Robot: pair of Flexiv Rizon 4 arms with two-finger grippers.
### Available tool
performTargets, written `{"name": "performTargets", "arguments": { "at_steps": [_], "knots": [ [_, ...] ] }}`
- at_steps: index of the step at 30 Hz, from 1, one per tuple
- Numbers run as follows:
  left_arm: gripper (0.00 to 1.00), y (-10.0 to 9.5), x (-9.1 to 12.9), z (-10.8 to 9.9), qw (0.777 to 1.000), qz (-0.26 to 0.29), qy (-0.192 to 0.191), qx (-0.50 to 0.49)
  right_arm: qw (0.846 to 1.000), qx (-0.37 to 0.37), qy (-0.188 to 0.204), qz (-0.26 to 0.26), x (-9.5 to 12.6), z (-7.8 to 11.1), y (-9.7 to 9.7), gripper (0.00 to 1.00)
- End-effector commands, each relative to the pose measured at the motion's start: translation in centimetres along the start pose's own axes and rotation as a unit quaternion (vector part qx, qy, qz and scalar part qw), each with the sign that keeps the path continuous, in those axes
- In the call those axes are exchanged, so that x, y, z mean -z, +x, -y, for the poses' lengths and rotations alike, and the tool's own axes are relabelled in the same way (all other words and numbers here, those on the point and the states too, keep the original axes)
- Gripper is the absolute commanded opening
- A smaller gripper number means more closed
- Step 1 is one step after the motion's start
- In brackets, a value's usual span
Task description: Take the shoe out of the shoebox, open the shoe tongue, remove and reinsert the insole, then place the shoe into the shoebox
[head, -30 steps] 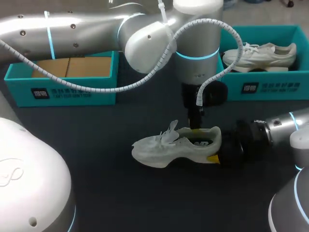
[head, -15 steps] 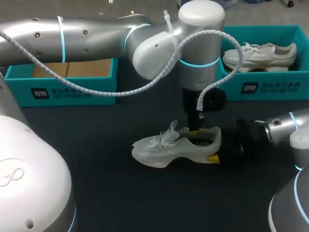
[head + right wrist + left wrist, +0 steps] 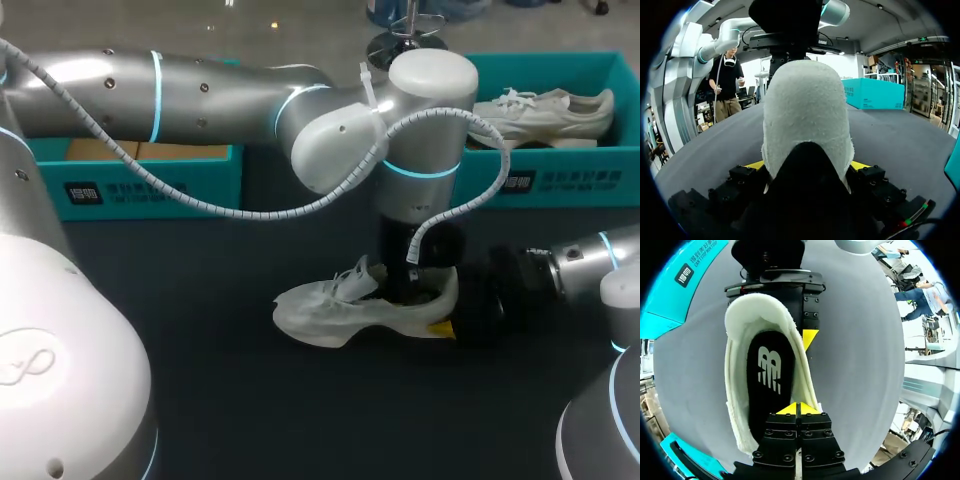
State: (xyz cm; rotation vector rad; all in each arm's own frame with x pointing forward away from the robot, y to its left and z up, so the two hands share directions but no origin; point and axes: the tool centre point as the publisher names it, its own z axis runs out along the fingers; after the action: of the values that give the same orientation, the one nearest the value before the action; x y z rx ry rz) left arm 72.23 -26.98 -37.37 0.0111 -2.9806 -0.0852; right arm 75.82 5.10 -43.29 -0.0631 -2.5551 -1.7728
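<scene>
Shoe [image 3: 320,315] sits upright on the table [image 3: 250,420], outside the shoebox [image 3: 560,180] behind it. Right gripper [image 3: 807,165] clamps the shoe's heel from both sides. Left gripper [image 3: 799,409] is at the shoe's opening with its tips pressed together at the collar edge, above the insole [image 3: 771,375]. We see nothing between them.

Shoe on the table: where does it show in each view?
Head: shoe mid-table, below the left arm's wrist.
Left wrist: under the left hand, opening seen from above.
Right wrist: heel between the right hand's fingers.
Shared landmark: the right hand's yellow fingertips at the heel.
</scene>
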Motion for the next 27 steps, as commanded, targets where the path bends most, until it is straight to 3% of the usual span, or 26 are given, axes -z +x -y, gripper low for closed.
{"name": "performTargets", "arguments": {
  "at_steps": [1,8,10,16,23,27],
  "knots": [
    [0.0,0.3,-0.5,-0.3,1.0,0.001,0.001,-0.001,1.0,0.0,0.001,0.001,-0.5,0.5,-0.1,0.0],
    [0.0,0.5,-0.7,-0.4,1.0,0.004,0.007,-0.009,1.0,0.0,0.001,0.001,-0.5,0.5,-0.1,0.0],
    [0.1,0.5,-0.7,-0.3,1.0,0.006,0.007,-0.011,1.0,0.0,0.001,0.001,-0.5,0.5,-0.1,0.0],
    [0.2,0.1,-0.7,-0.2,1.0,0.013,0.004,-0.012,1.0,0.0,0.001,0.001,-0.5,0.5,-0.1,0.0],
    [0.29,-0.3,-0.9,0.0,0.999,0.027,-0.006,-0.019,1.0,0.0,0.001,0.001,-0.5,0.5,-0.1,0.0],
    [0.3,-0.8,-1.1,0.3,0.999,0.035,-0.006,-0.022,1.0,0.0,0.001,0.001,-0.5,0.5,-0.1,0.0]
  ]
}}
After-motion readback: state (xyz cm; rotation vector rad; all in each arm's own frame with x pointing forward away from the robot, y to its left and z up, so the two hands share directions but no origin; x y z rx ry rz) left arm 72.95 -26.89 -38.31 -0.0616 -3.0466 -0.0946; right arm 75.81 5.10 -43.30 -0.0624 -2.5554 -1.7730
